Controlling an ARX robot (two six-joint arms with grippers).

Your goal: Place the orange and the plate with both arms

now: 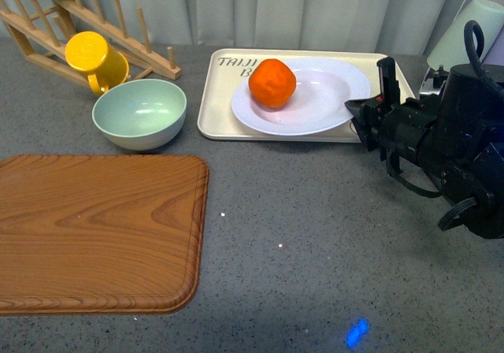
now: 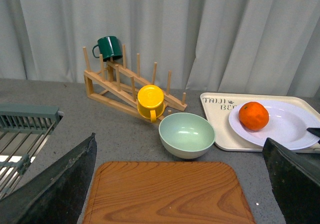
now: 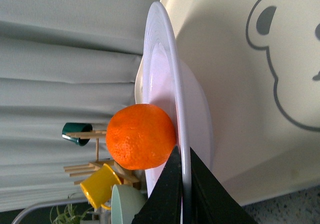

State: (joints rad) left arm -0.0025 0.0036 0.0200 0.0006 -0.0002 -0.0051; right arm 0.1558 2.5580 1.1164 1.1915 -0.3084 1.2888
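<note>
**Right pincer on plate rim; left pincer wide and empty**

The front view showed the orange [image 1: 272,83] resting on the left part of the plate [image 1: 315,105]. The plate lay on a beige tray [image 1: 211,109] at the far side of the grey table [image 1: 299,235]. The right gripper [image 1: 372,98] met the plate at its right rim. This view did not make clear how the jaws stood, and it showed nothing of the left arm.

The right wrist view settled the first matter. The right gripper [image 3: 186,186] had its two dark fingers [image 3: 167,194] set narrowly, one on each face of the plate [image 3: 165,59] rim, closed upon it. The orange [image 3: 140,136] sat inside the plate away from the gripped edge. Only this view showed the bear outline printed on the tray [image 3: 260,109].

The left wrist view alone showed the left gripper [image 2: 178,140]. Its fingers [image 2: 60,189] were spread wide with nothing held between them, above a wooden cutting board [image 2: 167,194]. It was well apart from the plate [image 2: 287,126] and the orange [image 2: 253,115].

Between board and tray stood a mint-green bowl [image 1: 139,113]. Behind it a yellow mug [image 1: 96,60] leaned against a wooden rack [image 1: 118,38]. The left wrist view also recorded a dark green mug [image 2: 109,47] hung on the rack's top end, and a grey slatted drainer [image 2: 25,129] off to the left side.
</note>
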